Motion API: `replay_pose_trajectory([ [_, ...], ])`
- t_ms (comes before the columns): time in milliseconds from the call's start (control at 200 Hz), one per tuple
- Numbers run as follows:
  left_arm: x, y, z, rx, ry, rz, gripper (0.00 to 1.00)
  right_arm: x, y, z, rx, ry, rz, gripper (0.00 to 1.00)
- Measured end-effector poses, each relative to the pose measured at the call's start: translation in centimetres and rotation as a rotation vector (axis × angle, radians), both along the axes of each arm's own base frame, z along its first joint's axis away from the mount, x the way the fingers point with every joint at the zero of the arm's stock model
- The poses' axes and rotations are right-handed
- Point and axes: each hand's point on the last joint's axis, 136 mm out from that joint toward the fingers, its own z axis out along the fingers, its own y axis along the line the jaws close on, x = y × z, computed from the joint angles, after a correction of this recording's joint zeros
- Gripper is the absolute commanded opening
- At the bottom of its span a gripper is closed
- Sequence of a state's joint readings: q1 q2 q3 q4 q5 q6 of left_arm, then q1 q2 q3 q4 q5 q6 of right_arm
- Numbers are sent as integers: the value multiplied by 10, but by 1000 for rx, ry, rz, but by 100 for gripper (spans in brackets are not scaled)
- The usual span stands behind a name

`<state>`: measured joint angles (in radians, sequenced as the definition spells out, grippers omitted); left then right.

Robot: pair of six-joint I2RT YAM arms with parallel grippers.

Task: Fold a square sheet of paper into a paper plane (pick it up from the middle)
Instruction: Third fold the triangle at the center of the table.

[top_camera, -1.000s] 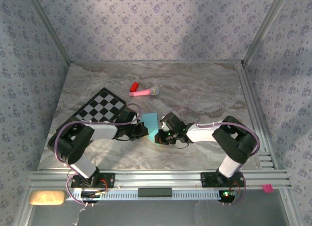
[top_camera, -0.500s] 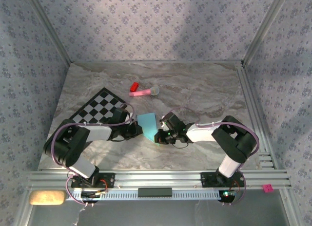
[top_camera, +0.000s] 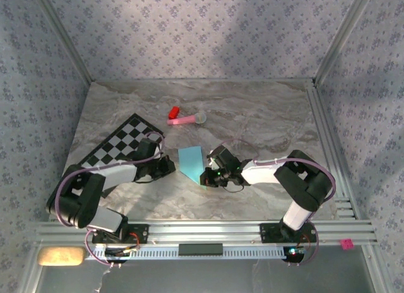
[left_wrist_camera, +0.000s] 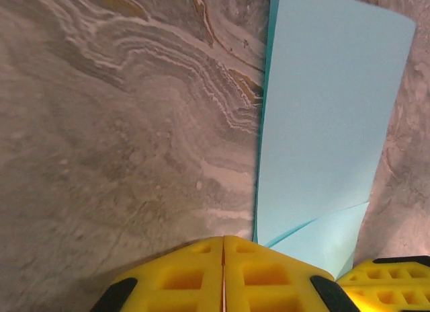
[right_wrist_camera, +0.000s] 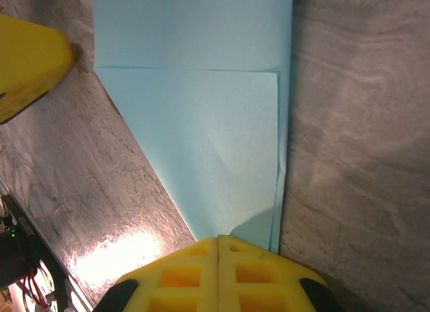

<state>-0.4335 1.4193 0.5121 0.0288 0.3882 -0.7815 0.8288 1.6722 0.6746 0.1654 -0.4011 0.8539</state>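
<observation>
Pulled back toward the table's (top_camera: 271,125) left edge since a second ago, the left gripper (top_camera: 169,165) now sits just beside the light-blue paper sheet (top_camera: 191,159), which lies flat near the table's middle. Its own wrist camera shows its fingers pressed together with nothing between them. From above the sheet reads as a plain blue patch, while the right wrist camera picks out a diagonal folded flap narrowing to a tip that runs under the right gripper (right_wrist_camera: 218,243), whose fingers are closed tight.
</observation>
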Motion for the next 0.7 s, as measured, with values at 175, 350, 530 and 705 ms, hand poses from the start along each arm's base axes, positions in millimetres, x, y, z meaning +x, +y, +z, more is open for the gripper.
replay_pose_trajectory([
  [175, 4, -9, 29, -28, -62, -19, 15, 0, 0, 0, 0, 0, 0, 0],
  [350, -3, -39, 37, -64, -67, -108, 14, 0, 0, 0, 0, 0, 0, 0],
  [530, -10, -56, 11, -49, 6, -162, 10, 0, 0, 0, -1, 0, 0, 0],
  [705, -11, -51, -9, -5, 50, -151, 5, 0, 0, 1, 1, -2, 0, 1],
])
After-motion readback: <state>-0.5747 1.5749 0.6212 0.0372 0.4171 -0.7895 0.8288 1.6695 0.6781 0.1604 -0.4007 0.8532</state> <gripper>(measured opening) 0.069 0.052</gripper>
